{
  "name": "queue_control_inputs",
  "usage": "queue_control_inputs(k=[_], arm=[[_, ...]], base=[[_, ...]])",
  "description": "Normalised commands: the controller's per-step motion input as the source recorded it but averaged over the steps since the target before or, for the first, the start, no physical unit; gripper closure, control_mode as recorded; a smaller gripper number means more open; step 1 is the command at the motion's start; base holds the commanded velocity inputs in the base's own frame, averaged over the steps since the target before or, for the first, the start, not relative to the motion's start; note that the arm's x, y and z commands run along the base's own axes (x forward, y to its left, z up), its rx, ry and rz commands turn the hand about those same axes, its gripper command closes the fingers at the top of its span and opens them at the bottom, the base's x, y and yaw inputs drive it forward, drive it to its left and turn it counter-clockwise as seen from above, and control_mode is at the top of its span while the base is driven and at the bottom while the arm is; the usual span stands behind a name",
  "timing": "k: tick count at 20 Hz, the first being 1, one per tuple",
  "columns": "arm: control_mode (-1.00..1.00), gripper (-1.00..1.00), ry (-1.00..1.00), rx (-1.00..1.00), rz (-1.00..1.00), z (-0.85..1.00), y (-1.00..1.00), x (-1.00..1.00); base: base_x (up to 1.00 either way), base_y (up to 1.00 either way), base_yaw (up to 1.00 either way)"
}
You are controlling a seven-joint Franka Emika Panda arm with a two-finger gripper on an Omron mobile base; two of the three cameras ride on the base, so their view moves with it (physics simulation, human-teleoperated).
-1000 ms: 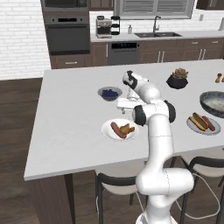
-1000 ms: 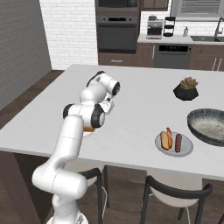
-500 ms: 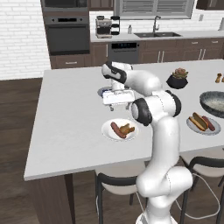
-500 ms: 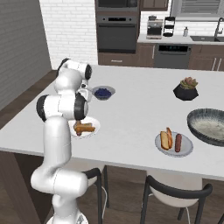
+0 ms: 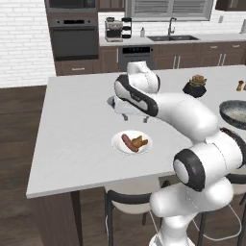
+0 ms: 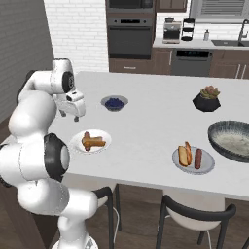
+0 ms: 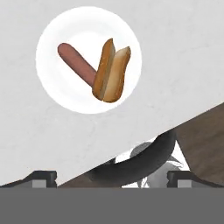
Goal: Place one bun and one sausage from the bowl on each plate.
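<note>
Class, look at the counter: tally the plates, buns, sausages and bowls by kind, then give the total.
Plates: 2
Buns: 2
Sausages: 2
Bowls: 2
Total: 8

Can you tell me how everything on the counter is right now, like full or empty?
white plate: holds a bun and a sausage
grey plate: holds a bun and a sausage
bowl: looks empty
blueberry bowl: full of blueberries
gripper: open, holding nothing
</note>
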Motion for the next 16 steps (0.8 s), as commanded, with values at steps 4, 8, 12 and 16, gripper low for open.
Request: queue_control_inputs(k=[4,8,12,16], arm=[[-1.00,-1.00,-0.62,-0.10,0.00,0.37,0.56,-1.00],[-1.00,-1.00,-0.44,-0.17,0.00,0.14,0.86,-0.99],[-1.00,-1.00,-0.09,-0.26,0.00,0.20,0.98,-0.43],[-1.00,-1.00,0.03,-0.24,0.00,0.03,0.89,-0.08]], base=[[0.00,0.00,0.00],[0.00,0.00,0.00],[0.00,0.00,0.00],[0.00,0.00,0.00]])
